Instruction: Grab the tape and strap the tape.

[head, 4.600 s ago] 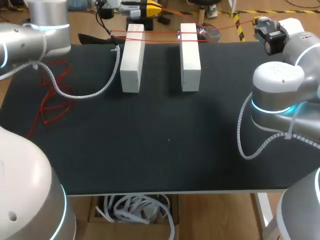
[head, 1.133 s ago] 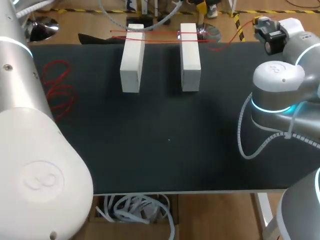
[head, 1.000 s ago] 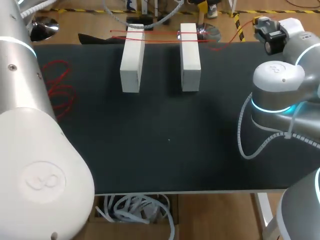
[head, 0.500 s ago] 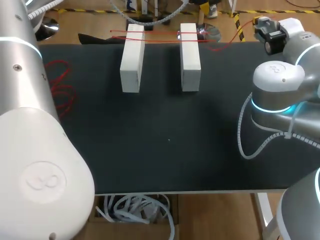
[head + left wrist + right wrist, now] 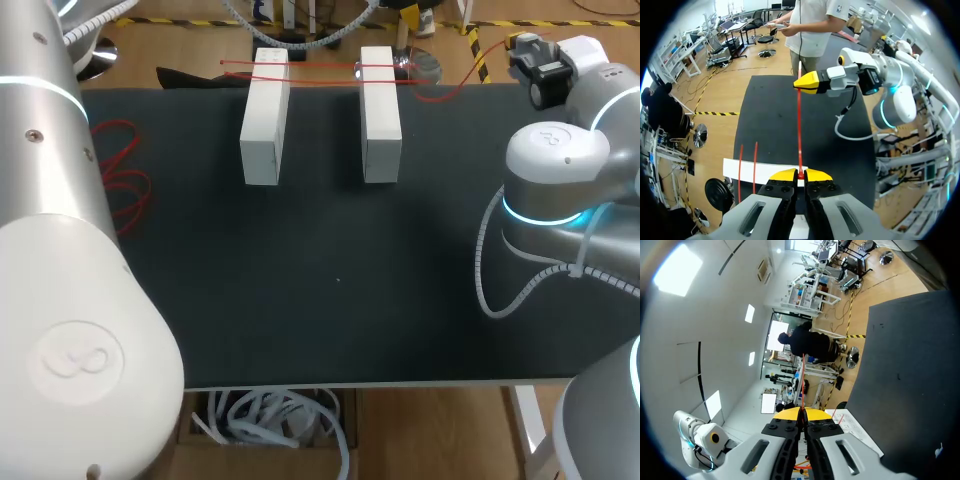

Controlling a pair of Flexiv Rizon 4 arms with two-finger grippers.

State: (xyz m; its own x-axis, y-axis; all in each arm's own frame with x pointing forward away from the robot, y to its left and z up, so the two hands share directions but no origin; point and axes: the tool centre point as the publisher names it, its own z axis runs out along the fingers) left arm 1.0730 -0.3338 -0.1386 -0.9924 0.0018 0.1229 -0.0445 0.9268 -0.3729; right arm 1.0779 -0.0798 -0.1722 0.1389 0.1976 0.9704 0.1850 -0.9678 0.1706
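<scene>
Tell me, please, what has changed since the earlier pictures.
The left arm swung into the near left, lifting its white ribbed cable off the black table mat. The two white rectangular blocks, the thin red tape across them and the right arm stayed put.

tape (image 5: 320, 68): red | blocks (image 5: 264, 118): white | table (image 5: 330, 270): black | arms (image 5: 560, 160): silver-white

Table (image 5: 330, 290): black matte top, pale front edge. Floor (image 5: 180, 40) past its far side: light wood tone, yellow-black striped marking (image 5: 478, 60) across it. Under the front edge: open brown box (image 5: 186, 420), coiled white cable (image 5: 270, 415) inside. Right wrist view: white walls and ceiling, rectangular light panels (image 5: 677, 270) lit bright, and a bright opening (image 5: 776, 342) in the far wall.
</scene>
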